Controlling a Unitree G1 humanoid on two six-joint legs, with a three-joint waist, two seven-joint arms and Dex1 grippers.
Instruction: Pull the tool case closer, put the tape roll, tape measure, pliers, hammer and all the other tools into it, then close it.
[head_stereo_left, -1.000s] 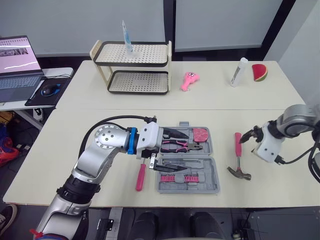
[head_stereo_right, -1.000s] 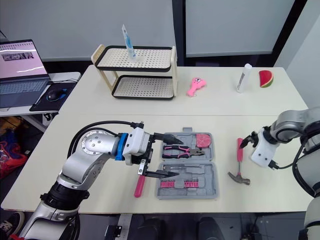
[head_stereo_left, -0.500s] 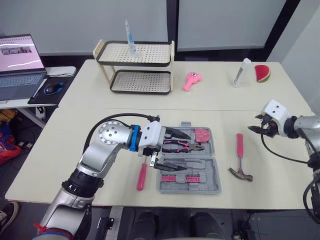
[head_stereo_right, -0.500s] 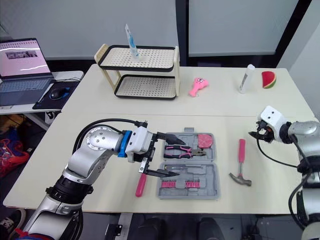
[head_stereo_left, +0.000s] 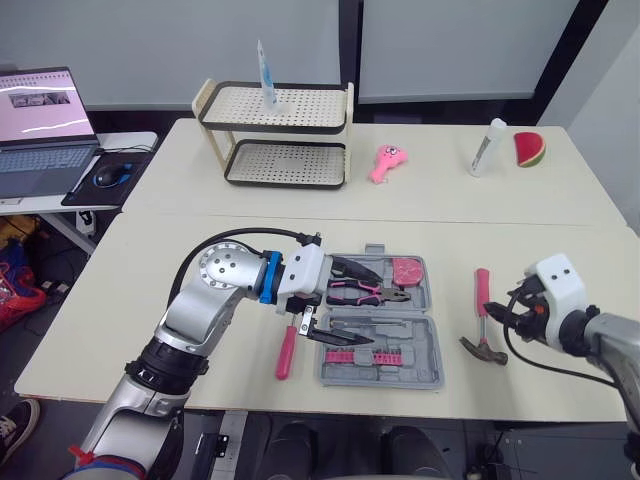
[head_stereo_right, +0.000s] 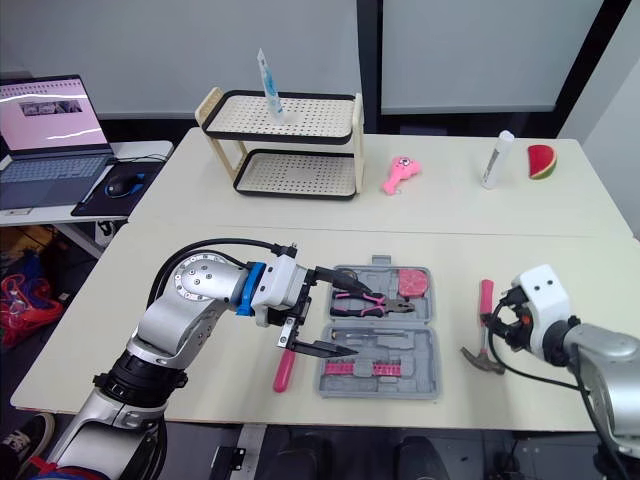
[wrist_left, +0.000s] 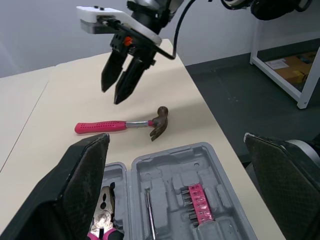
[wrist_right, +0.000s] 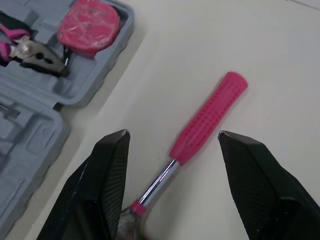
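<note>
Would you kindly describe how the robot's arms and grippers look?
The left arm is silver metal with a round perforated joint, a blue ring, a white wrist housing and a black cable. The right arm is grey with a white boxy wrist and black cables. The left gripper and right gripper have black textured fingers.

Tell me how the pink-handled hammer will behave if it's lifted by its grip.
The pink-handled hammer with the dark metal head looks rigid and probably head-heavy, so held at the pink end it would likely tip head-down. Its textured handle seems grippy, while the thin shiny shaft looks more slippery. Lying flat on the beige table, it seems unlikely to roll.
</note>
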